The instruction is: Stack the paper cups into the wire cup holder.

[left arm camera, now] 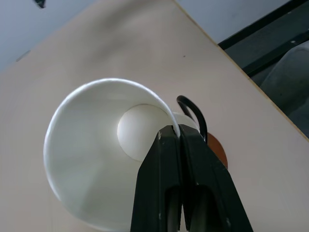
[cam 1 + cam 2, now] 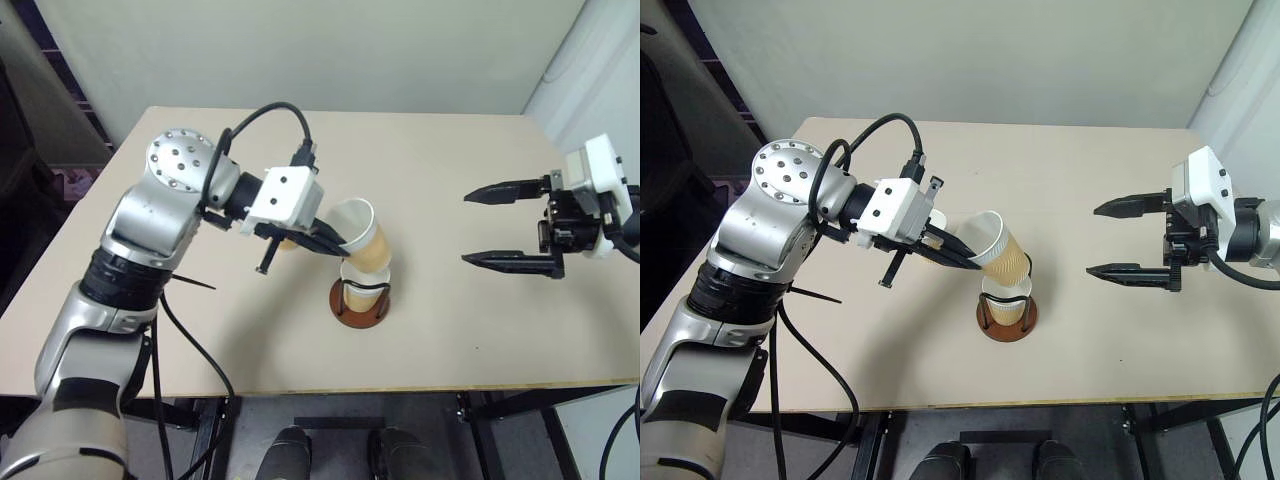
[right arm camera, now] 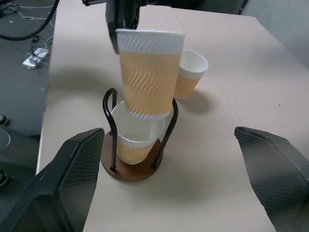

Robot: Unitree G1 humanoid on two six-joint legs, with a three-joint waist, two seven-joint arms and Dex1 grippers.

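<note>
Our left gripper, fingers pinching the rim of a tilted paper cup, holds its base toward five o'clock over the cup nested in the wire cup holder, while our right gripper hangs spread apart at three o'clock.

I see a pale beige table spread out under me, its top plain apart from a few tiny dark specks. A light wall rises just behind its far edge. Black metal frame bars run under the near edge on my right side. Off the table's left edge, on the dark floor, lies a small white object with cables beside it; I cannot tell what it is.
</note>
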